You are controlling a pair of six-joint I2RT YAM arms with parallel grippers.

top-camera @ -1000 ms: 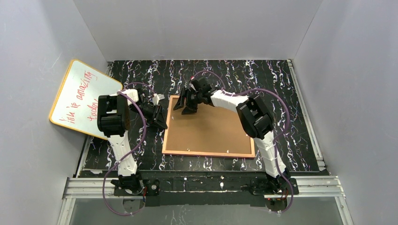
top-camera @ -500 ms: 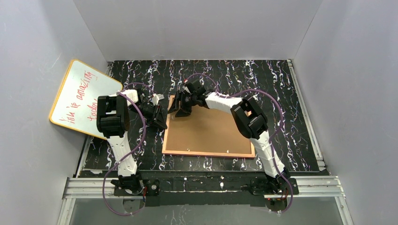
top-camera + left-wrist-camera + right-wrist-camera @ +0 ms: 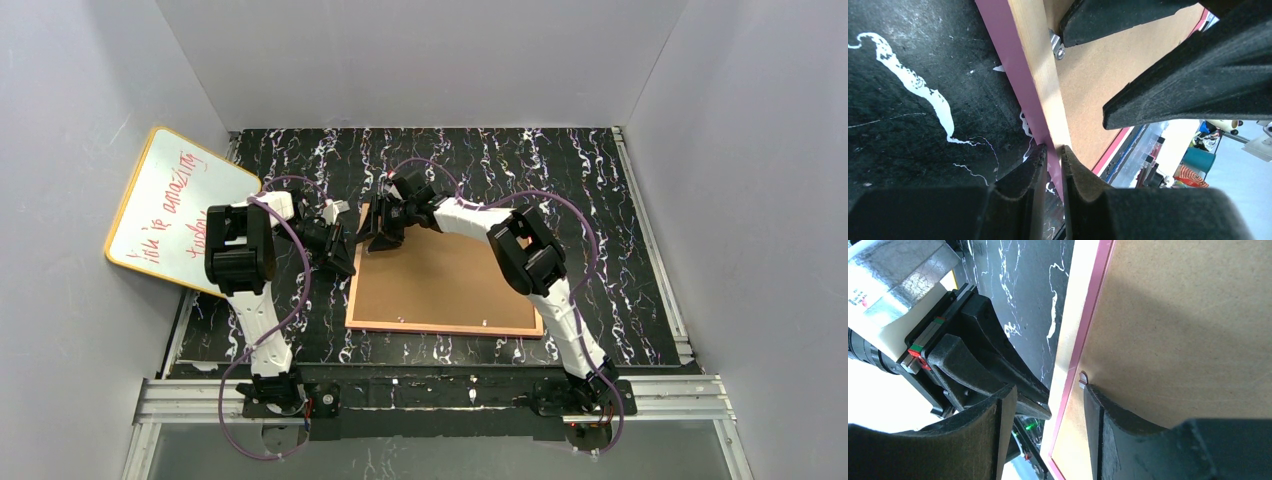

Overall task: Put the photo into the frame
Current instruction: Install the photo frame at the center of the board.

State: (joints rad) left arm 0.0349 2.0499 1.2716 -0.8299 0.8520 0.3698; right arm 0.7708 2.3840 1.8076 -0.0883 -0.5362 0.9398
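Frame (image 3: 440,328) lies face down, thin pink edge, orange-tan reverse up.

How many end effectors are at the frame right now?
2. The left end effector pinches the left edge of the thin pink rectangular picture frame; the right end effector straddles that edge farther back, open, one finger over the brown backing board.

pink frame (image 3: 1017,75), brown backing (image 3: 450,280), black white-veined table (image 3: 600,180)
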